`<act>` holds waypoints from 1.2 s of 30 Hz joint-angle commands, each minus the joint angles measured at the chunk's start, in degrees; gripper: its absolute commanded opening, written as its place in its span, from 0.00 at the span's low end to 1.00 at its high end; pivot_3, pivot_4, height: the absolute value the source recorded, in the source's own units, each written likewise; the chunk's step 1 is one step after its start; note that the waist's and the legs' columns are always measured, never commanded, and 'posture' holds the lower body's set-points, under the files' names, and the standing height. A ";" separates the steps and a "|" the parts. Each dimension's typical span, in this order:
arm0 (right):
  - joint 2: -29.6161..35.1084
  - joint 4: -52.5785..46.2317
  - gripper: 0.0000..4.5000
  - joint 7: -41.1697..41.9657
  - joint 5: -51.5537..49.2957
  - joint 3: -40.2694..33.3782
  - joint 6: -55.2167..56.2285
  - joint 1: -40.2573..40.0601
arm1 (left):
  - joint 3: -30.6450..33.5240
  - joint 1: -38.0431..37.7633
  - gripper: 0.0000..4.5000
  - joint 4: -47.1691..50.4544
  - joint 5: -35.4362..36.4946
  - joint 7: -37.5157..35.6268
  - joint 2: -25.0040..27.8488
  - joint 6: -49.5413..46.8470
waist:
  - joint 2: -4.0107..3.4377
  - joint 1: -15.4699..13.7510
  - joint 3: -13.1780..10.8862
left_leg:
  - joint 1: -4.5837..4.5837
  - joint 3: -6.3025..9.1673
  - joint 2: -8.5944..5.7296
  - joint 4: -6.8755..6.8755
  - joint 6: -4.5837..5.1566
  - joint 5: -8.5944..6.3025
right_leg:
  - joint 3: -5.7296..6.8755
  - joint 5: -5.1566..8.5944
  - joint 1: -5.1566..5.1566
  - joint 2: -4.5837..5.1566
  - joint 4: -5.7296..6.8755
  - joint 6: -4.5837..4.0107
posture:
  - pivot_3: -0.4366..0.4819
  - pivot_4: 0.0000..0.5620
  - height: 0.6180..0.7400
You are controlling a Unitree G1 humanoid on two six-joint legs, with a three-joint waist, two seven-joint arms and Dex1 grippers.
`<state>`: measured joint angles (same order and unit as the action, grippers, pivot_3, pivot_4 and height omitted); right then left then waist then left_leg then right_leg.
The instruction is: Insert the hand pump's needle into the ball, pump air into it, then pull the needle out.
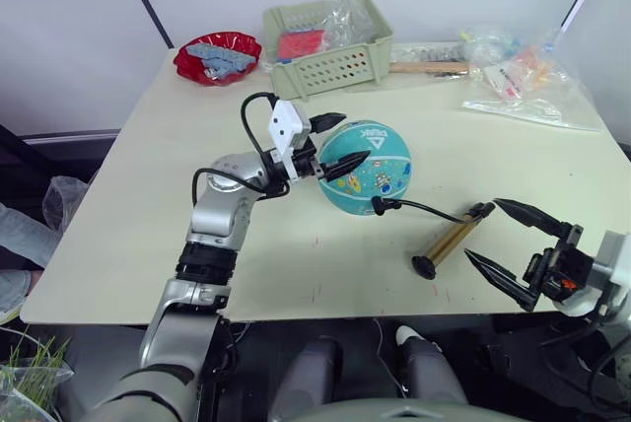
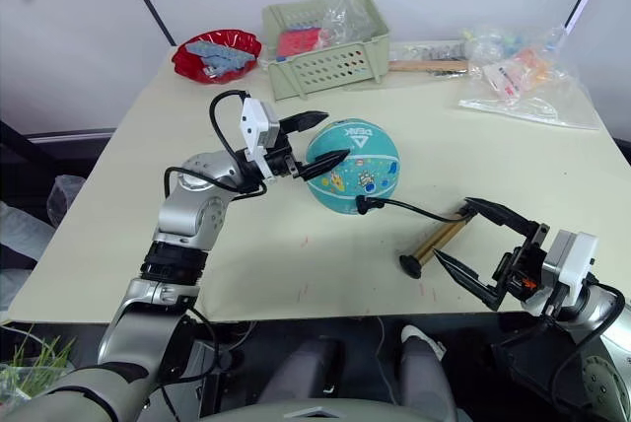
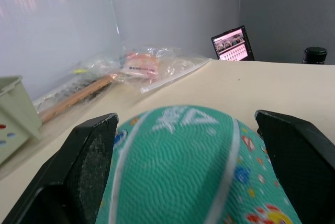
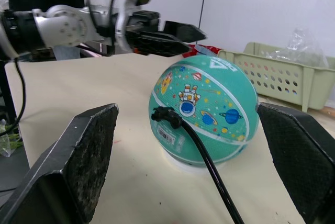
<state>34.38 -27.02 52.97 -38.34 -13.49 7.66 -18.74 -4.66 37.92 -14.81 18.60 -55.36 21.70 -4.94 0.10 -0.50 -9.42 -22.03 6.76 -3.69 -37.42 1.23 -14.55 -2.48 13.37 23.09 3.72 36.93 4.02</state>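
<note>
Nearest the table's front edge, on the ball's right, the right gripper is held with its fingers spread wide and nothing between them. Just beside its upper fingertip, the hand pump is laid flat on the table, nearer than the ball. From the pump's far end the thin black hose is run to the ball's near side, where its plug is seated; the needle itself cannot be made out. Above the ball's left side, the left gripper is set with its fingers parted. Behind the ball, a green basket and a red bowl are placed.
</note>
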 commanded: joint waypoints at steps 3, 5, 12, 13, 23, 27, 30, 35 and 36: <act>-0.21 -1.20 0.98 0.94 0.77 -0.94 0.39 0.24 | -0.63 4.47 1.00 -8.97 -3.22 -0.62 -2.76 5.66 | 0.04 -0.13 -0.02 | 0.00 0.04 0.00 0.00 0.00 0.00 | 0.03 0.00 0.00 -0.01 0.01 0.00 | 0.48 0.27 1.00; -0.15 -1.14 0.98 0.91 1.02 -0.54 -0.10 1.27 | -1.17 5.52 1.00 -13.21 -5.67 0.87 -3.82 7.53 | 0.06 -0.12 -0.02 | 0.00 0.02 -0.01 -0.01 0.00 0.00 | 0.03 0.00 0.00 -0.01 0.02 0.01 | 0.48 0.27 1.00; 2.25 -1.93 0.98 -0.61 3.67 1.92 -5.91 4.77 | -2.00 5.30 1.00 -19.92 -10.22 4.81 -6.70 9.99 | 0.13 -0.29 0.02 | 0.25 0.07 -0.02 -0.04 0.01 0.00 | 0.07 -0.01 -0.33 0.00 0.02 0.04 | 0.48 0.27 1.00; 2.73 -1.95 0.98 -0.88 4.72 2.49 -6.58 5.69 | -2.12 5.03 1.00 -20.20 -10.70 5.32 -6.92 9.96 | 0.14 -0.32 0.03 | 0.27 0.10 -0.02 -0.07 0.01 0.00 | 0.10 0.00 -0.39 0.00 0.02 0.05 | 0.48 0.27 1.00; 3.96 -0.56 0.98 -8.30 21.62 14.82 -15.02 21.66 | -2.30 1.49 1.00 -16.12 -11.53 9.19 -9.61 7.06 | 0.19 -0.49 0.16 | 0.27 0.27 -0.06 -0.43 -0.03 0.05 | 0.21 -0.09 -0.59 0.00 0.02 0.32 | 0.48 0.27 1.00; 2.96 3.28 0.98 -10.69 29.85 19.64 -14.59 27.42 | -1.70 1.18 1.00 -15.25 -11.57 12.42 -10.77 4.96 | 0.20 -0.56 0.16 | 0.27 0.27 -0.08 -0.47 -0.03 0.05 | 0.22 -0.17 -0.59 0.02 0.02 0.24 | 0.48 0.27 1.00; 2.05 6.22 0.98 -12.04 34.96 22.61 -13.10 30.77 | -2.00 0.77 1.00 -14.34 -12.22 14.23 -11.16 3.82 | 0.23 -0.44 0.19 | 0.28 0.29 -0.08 -0.50 -0.03 0.05 | 0.25 -0.17 -0.61 0.00 0.02 0.25 | 0.48 0.27 1.00; 2.28 9.88 0.98 -14.77 44.02 25.49 -8.00 33.08 | -2.81 -0.28 1.00 -12.17 -12.72 14.84 -11.69 2.70 | 0.23 -0.46 0.19 | 0.26 0.31 -0.10 -0.51 -0.03 0.05 | 0.26 -0.18 -0.61 0.01 0.02 0.23 | 0.48 0.27 1.00; 2.14 10.56 0.98 -15.40 45.35 25.73 -7.09 33.30 | -2.84 -0.35 1.00 -11.94 -12.74 14.98 -11.81 2.46 | 0.23 -0.45 0.19 | 0.26 0.32 -0.10 -0.52 -0.03 0.05 | 0.27 -0.18 -0.61 0.01 0.02 0.23 | 0.48 0.27 1.00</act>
<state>36.48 -16.24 38.98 4.79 12.16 -1.97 13.50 -5.33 39.18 -24.91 7.87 -41.30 10.34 0.34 0.33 -0.95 -9.23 -21.77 7.07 -3.79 -37.93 1.20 -14.50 -2.22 13.18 22.48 3.72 36.95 4.24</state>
